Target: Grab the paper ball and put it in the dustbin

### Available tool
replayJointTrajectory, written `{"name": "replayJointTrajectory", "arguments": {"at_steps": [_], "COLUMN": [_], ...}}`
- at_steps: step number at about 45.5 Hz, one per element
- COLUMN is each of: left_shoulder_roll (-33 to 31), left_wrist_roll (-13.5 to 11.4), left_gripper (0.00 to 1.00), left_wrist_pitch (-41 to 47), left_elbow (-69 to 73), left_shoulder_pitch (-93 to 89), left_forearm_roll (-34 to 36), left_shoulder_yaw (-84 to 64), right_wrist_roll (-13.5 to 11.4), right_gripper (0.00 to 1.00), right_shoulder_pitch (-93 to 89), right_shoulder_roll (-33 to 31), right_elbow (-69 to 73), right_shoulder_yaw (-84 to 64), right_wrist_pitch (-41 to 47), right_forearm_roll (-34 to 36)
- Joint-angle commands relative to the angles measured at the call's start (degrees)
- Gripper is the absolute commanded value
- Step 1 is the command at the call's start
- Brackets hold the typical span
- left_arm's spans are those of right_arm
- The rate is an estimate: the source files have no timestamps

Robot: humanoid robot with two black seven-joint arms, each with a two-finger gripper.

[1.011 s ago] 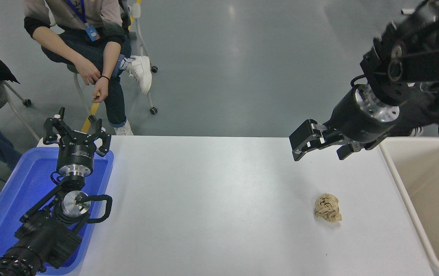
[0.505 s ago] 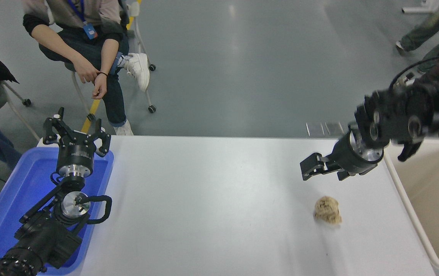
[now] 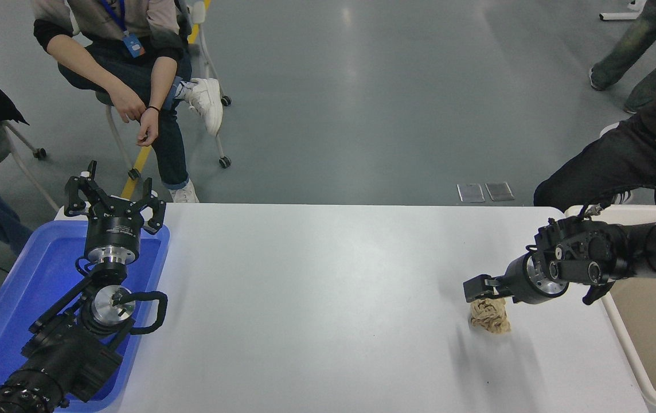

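Observation:
The paper ball, a crumpled tan-brown wad, lies on the white table at the right. My right gripper comes in from the right edge, low over the table. It is open and sits right at the ball's top far edge, one finger showing dark against the table. The cream-beige dustbin stands at the table's right end, partly behind my right arm. My left gripper is open and parked over the blue tray at the lower left.
A shallow blue tray sits at the table's left end under the left arm. A person sits on a chair beyond the far left. Another person in dark trousers is close behind the dustbin at the right.
My right gripper has come down and toward me, from high above the table's far right to just over the paper ball. The ball has not moved. The left arm is still.

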Motion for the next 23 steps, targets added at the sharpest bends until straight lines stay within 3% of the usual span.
{"name": "replayJointTrajectory", "arguments": {"at_steps": [1, 11, 15, 16, 19, 23], "left_shoulder_roll": [-0.1, 0.0, 0.0, 0.0, 0.0, 0.0], "left_wrist_roll": [0.0, 0.0, 0.0, 0.0, 0.0, 0.0], "left_gripper": [0.99, 0.99, 0.99, 0.99, 0.99, 0.99], "left_wrist_pitch": [0.0, 0.0, 0.0, 0.0, 0.0, 0.0], "left_elbow": [0.0, 0.0, 0.0, 0.0, -0.1, 0.0], "left_shoulder_pitch": [0.0, 0.0, 0.0, 0.0, 0.0, -0.1], "left_forearm_roll": [0.0, 0.0, 0.0, 0.0, 0.0, 0.0], "left_shoulder_yaw": [0.0, 0.0, 0.0, 0.0, 0.0, 0.0], "right_wrist_roll": [-0.2, -0.2, -0.2, -0.2, -0.2, -0.1], "right_gripper": [0.87, 0.44, 0.35, 0.30, 0.00, 0.00], "right_shoulder_pitch": [-4.5, -6.2, -6.4, -6.4, -6.4, -5.9], "right_shoulder_roll": [0.4, 1.2, 1.2, 1.2, 1.2, 1.2], "right_elbow": [-3.0, -4.6, -4.8, -4.8, -4.9, -4.5], "right_shoulder_yaw": [1.1, 1.1, 1.1, 1.1, 1.1, 1.1], "right_wrist_pitch": [-3.5, -5.2, -5.3, -5.3, -5.4, -5.1], "right_forearm_roll": [-0.6, -0.6, -0.6, -0.6, -0.7, -0.6]}}
